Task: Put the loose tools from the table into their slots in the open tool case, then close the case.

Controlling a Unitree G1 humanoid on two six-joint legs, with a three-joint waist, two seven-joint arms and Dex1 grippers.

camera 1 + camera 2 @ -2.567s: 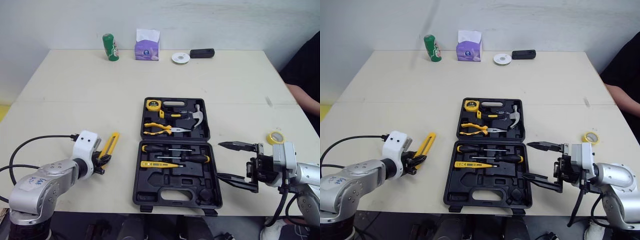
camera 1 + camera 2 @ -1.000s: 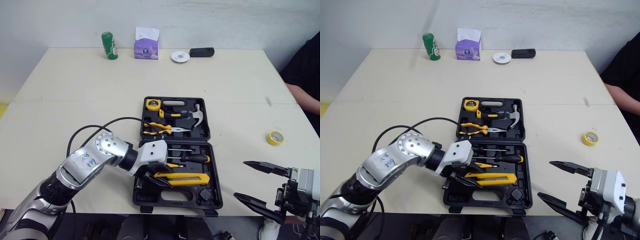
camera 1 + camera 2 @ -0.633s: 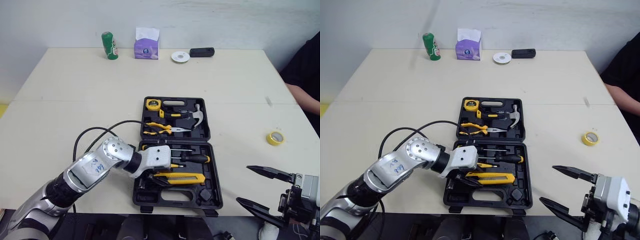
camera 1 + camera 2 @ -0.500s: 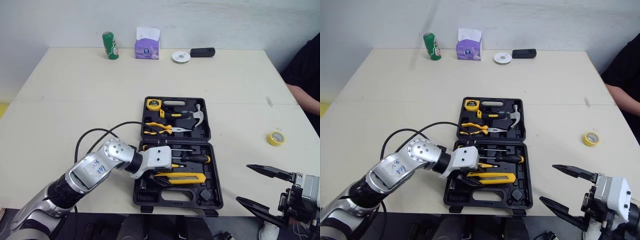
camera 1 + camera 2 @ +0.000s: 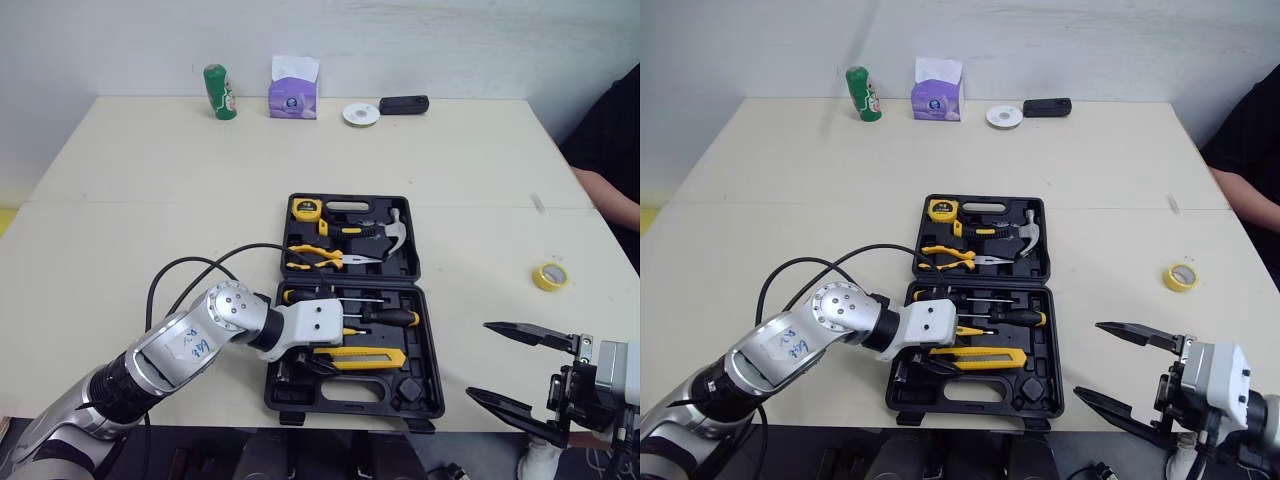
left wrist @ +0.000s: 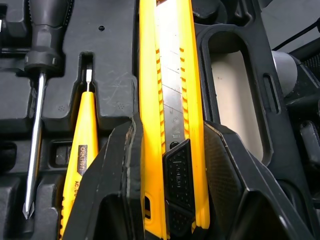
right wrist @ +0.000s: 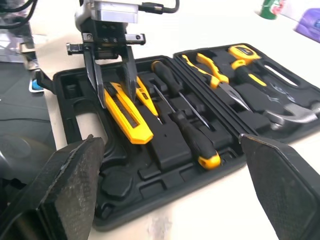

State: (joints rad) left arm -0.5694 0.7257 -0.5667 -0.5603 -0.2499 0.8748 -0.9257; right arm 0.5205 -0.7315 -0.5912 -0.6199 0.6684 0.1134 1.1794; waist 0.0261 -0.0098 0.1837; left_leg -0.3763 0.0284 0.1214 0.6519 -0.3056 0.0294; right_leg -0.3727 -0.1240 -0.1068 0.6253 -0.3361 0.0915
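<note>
Within the clasp of the left gripper (image 6: 170, 125) a yellow utility knife (image 6: 170, 70) is held. One black finger is pressed against each long side of its handle end, and the blade end is pointed away from the wrist. Under that gripper the near half of the open tool case (image 5: 405, 266) is found, and the knife is carried low along its tray; whether it is fully seated in a slot cannot be told. Just beside the knife a yellow tester pen (image 6: 80, 155) and two screwdrivers (image 5: 385, 316) are lodged in their slots. Farther out from the gripper, in the far half, pliers (image 5: 322, 260), a hammer (image 5: 392, 232) and a tape measure (image 5: 306, 209) are stowed. Off the case's right side the right gripper (image 5: 515, 370) is seen low at the table's near edge, its fingers spread wide with nothing between them — a roll of yellow tape (image 5: 547, 276) is seen on the table ahead of it, well apart from the case.
</note>
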